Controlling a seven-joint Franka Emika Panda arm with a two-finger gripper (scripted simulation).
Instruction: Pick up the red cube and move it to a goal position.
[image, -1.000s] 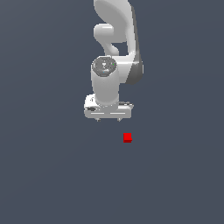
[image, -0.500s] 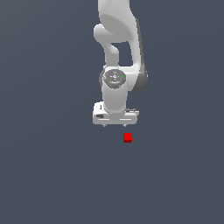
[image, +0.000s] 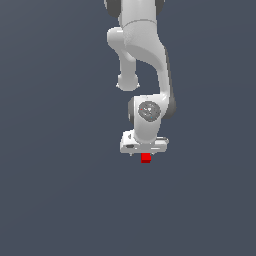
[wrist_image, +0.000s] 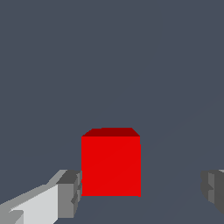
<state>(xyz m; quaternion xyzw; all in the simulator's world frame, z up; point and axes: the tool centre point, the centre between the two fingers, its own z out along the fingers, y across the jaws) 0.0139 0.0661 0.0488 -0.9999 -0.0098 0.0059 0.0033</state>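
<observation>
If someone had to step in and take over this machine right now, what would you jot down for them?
Gripper: open, fingers on either side of the red cube, nothing gripped. One finger is close beside the cube; the other has a clear gap.
Red cube: sitting on the dark grey floor, directly under the gripper in the exterior view.
Done: arm lined up over the cube.
Left: close on the cube, lift it, carry it to the goal. No goal marker shows in either view.
</observation>
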